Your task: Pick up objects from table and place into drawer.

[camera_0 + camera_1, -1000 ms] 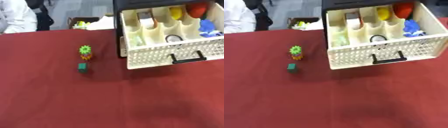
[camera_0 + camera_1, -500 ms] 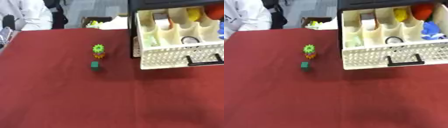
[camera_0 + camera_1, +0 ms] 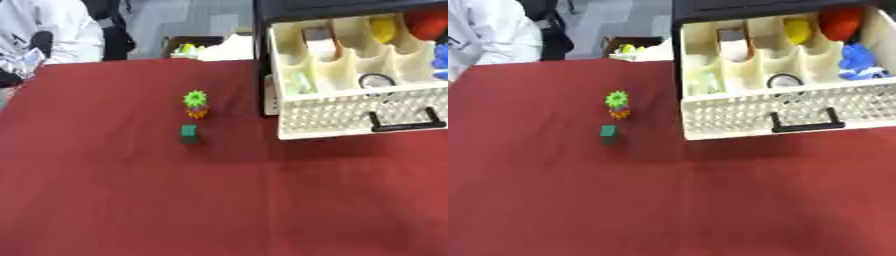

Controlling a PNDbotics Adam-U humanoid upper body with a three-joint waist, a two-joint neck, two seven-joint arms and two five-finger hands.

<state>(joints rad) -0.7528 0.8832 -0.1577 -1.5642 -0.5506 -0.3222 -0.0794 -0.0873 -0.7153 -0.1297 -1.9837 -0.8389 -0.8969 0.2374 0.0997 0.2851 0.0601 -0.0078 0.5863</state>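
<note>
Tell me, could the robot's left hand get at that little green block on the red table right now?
Probably yes. The green block stands alone on the red table, apart from the spiky green toy and left of the open drawer. The left hand is only just in view, though.

Open cream drawer (image 3: 798, 115) on red table (image 3: 667, 200), green block (image 3: 608, 133), spiky green-orange toy (image 3: 617, 104) beside it

Both eye views are looking down from the robot's head across the red table (image 3: 667, 200) toward its far edge. They are sharing the open drawer (image 3: 798, 112) at the far right, the right eye showing more of it.
</note>
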